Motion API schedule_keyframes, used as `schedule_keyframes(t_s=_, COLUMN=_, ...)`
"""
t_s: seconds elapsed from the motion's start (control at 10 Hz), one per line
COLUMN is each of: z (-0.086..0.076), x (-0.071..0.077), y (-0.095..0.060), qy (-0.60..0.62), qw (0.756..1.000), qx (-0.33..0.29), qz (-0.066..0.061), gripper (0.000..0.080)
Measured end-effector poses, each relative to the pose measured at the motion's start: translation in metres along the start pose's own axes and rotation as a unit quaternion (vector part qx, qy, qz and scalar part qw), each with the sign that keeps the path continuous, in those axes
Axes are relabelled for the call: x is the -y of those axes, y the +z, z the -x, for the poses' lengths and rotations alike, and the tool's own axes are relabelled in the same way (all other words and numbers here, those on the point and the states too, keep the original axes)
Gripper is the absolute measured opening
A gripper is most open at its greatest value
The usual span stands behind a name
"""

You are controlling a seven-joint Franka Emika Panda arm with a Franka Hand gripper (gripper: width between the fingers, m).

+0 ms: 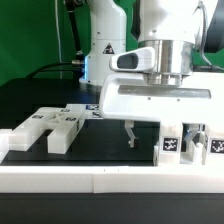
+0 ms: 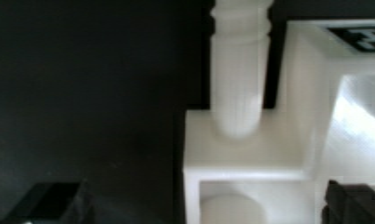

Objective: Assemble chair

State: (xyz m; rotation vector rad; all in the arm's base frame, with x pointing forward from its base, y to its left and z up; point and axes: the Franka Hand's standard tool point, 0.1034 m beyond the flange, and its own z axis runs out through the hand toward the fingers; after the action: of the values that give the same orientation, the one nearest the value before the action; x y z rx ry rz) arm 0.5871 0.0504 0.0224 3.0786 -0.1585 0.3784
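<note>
Both jaws of the gripper (image 1: 162, 137) stand wide apart and empty. They hang on either side of a tagged chair block (image 1: 171, 146) near the front rail (image 1: 60, 178). Below the wrist, a slim post (image 2: 239, 70) rests in a notch of the white block, its long axis crossing the fingers' closing line — a straight descent looks enough.
</note>
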Motion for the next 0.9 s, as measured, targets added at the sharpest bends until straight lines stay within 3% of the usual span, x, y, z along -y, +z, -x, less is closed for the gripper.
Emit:
schedule_keyframes(t_s=0.5, z=0.0072, x=-0.0028, y=0.0145, qy=-0.003, qw=1.000, qx=0.003, qz=0.007, gripper=0.0649)
schedule_keyframes(t_s=0.7, z=0.0072, x=-0.0036, y=0.0145, qy=-0.002, qw=1.000, qx=0.003, qz=0.007, gripper=0.0368)
schedule_keyframes(t_s=0.9, z=0.0060, x=-0.0034, y=0.0138, qy=-0.002, qw=1.000, qx=0.001, qz=0.007, gripper=0.0321)
